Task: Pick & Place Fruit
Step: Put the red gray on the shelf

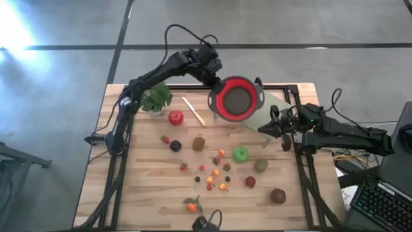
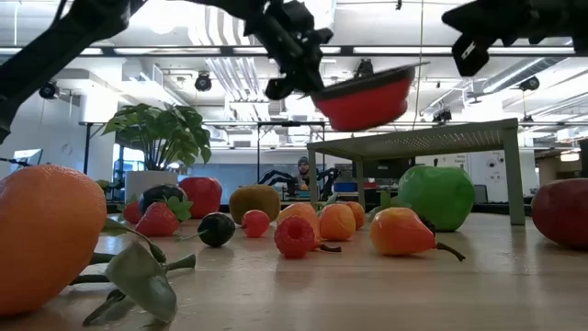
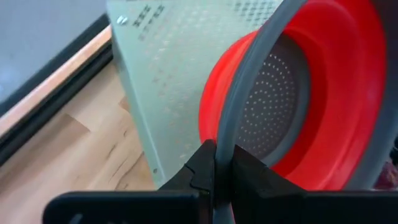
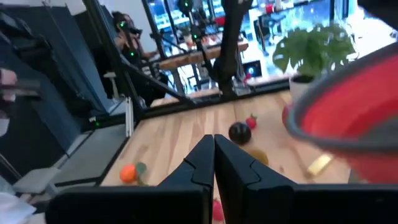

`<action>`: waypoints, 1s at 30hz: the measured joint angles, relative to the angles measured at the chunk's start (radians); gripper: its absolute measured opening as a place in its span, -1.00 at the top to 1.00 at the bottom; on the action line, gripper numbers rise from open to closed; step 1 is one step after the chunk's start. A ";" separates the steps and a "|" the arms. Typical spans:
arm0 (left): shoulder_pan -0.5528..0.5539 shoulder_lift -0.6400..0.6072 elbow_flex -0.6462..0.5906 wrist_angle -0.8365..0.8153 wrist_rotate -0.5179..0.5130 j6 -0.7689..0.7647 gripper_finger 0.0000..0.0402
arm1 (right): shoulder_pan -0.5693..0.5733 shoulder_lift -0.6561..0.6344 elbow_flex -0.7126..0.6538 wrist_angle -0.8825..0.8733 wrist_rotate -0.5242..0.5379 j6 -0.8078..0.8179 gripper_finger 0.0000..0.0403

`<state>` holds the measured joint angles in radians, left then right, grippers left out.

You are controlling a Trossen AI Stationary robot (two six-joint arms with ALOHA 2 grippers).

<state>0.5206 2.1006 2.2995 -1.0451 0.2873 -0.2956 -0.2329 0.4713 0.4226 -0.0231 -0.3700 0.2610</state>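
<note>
1. Left gripper [image 1: 219,82] pinches the grey rim of the red colander [image 1: 235,98] and holds it in the air over the table's far edge, above a pale perforated rack [image 1: 273,106] at the far right corner; fingers [image 3: 245,177] pressed tight on the rim.
2. Right gripper [image 1: 273,124] hangs at the right edge near the far corner, fingers pressed together, holding nothing.
3. Progress: judged early. Colander looks empty in the left wrist view; no fruit is collected yet and every piece lies on the table [image 1: 141,193].
4. Fruit spread: red apple [image 1: 175,117] toward the far left by the potted plant [image 1: 156,98] and knife [image 1: 193,111]; plum [image 1: 175,145] and kiwi [image 1: 199,143] mid-table; green apple [image 1: 240,153] right of centre; tangerine [image 1: 192,206] at the near edge; small berries [image 1: 215,173] clustered in the middle.
5. Looks: small glossy pieces, likely plastic, mostly round, so likely to roll.
</note>
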 joint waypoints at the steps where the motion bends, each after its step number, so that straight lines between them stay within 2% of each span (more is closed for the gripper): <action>1: 0.003 0.006 -0.007 0.007 0.000 -0.008 0.85 | 0.001 0.000 0.005 0.000 -0.006 -0.006 0.96; 8: 0.019 0.031 -0.016 0.083 0.000 -0.029 0.87 | 0.001 0.002 0.023 0.003 -0.029 -0.013 0.96; 21: 0.026 0.034 -0.016 0.076 0.001 -0.020 0.84 | 0.001 0.002 0.012 0.002 -0.031 -0.029 0.96; 30: 0.026 0.034 -0.016 0.078 0.006 -0.020 0.61 | 0.001 0.002 0.012 0.002 -0.031 -0.029 0.96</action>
<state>0.5468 2.1349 2.2833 -0.9668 0.2935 -0.3153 -0.2317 0.4728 0.4343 -0.0212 -0.4011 0.2325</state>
